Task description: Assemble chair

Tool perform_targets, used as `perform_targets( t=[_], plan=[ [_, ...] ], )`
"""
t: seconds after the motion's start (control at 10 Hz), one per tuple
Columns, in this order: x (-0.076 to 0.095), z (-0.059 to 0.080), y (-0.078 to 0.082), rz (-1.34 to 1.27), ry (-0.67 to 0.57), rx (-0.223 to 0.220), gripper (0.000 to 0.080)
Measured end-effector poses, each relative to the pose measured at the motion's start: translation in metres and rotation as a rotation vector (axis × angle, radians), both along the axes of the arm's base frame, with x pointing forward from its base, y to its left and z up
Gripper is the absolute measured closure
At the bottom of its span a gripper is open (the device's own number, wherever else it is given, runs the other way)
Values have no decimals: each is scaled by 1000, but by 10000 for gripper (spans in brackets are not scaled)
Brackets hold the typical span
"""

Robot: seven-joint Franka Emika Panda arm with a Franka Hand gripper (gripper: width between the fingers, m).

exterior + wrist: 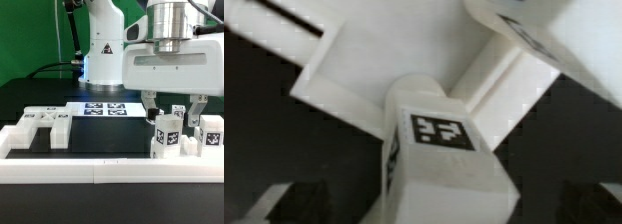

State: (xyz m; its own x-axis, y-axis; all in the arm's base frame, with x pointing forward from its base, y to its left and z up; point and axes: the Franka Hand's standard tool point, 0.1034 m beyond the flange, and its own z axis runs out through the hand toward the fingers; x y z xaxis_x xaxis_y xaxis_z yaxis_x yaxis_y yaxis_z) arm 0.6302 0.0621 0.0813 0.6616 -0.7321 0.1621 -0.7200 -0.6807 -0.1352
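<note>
My gripper (172, 110) hangs open at the exterior view's right, just above a cluster of white chair parts. A tagged upright block (166, 136) stands below it, with another tagged piece (180, 116) behind and a third (211, 135) further right. In the wrist view a white bar with a square tag (441, 131) runs between my dark fingers (285, 206), with a gap on each side. My gripper (438, 212) is not touching it. The bar lies against a larger white part (384, 50). A slotted white panel (40, 128) lies flat at the exterior view's left.
The marker board (105, 108) lies flat at the back centre before the robot base (103, 55). A long white border rail (100, 166) runs along the table's front edge, turning up at the left end (12, 140). The table is black.
</note>
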Motion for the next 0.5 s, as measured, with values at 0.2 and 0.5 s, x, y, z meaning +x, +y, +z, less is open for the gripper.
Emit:
perform_targets(
  t=[0.2, 0.5],
  plan=[
    [0, 0, 0, 196, 4, -42, 151],
    [1, 0, -3, 438, 10, -96, 151]
  ],
)
